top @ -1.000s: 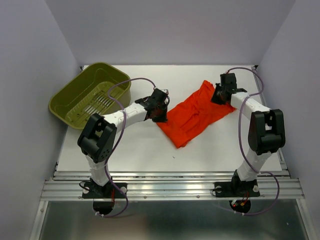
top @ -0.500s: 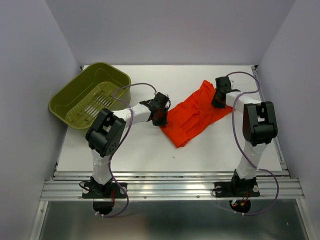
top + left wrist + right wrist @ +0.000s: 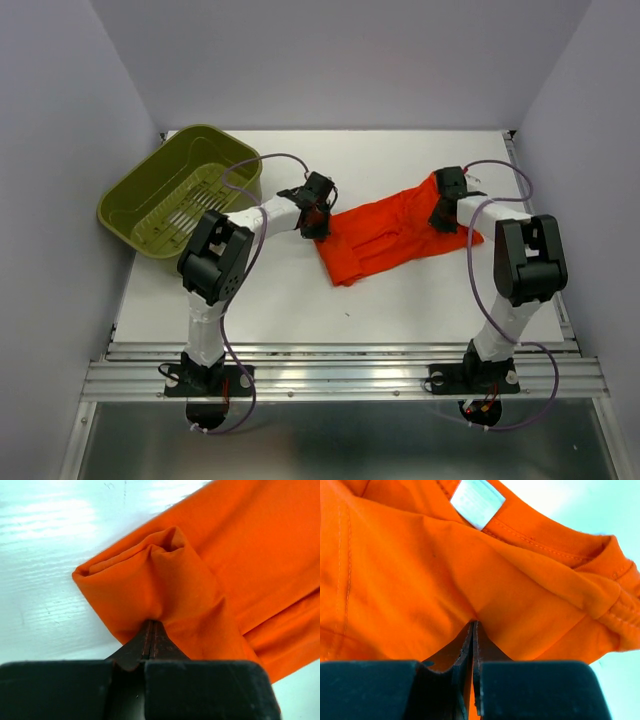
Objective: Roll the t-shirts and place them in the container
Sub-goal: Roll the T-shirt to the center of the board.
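The left arm (image 3: 262, 216) and the right arm (image 3: 482, 208) are both made of white tubes joined by big black blocks. Each one has a black foot (image 3: 205, 381) with small round screws. A thin purple cable (image 3: 262, 157) loops along each arm, and little red and black wires (image 3: 212, 408) hang under the feet. The left gripper (image 3: 151, 626) and the right gripper (image 3: 473, 626) are black, each with a wide flat body and two thin dark fingers that look a bit brown inside.
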You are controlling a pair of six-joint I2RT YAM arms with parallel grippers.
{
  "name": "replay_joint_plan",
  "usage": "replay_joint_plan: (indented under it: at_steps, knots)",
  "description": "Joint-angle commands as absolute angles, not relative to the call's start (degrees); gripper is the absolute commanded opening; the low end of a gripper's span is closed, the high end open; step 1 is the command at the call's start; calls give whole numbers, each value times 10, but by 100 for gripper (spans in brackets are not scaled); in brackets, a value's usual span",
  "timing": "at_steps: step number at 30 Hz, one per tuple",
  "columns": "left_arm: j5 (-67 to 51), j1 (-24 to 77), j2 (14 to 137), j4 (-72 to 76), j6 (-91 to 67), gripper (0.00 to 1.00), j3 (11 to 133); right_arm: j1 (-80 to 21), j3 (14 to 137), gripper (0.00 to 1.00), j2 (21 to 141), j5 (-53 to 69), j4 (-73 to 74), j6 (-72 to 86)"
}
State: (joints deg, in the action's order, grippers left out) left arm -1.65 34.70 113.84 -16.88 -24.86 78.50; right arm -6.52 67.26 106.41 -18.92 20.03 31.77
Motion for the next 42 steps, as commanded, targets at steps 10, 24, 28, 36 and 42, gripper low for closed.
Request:
replay_joint_plan:
  at_steps: [10,24,28,36,42]
  knots:
    - [5,343,1068,-233,-199,0,858,-127,675,22,917,-164,215,300]
    - [-6,298,847,-336,-209,0,887,-366,743,45,959,-194,235,245]
    - [33,251,808,-356,-221,0,885,-427,773,55,986,-209,248,216]
    - [50,190,749,-363,-223,0,852,-518,826,70,1071,-262,272,175]
    - [45,183,744,-358,-225,0,822,-551,849,71,1109,-301,294,158]
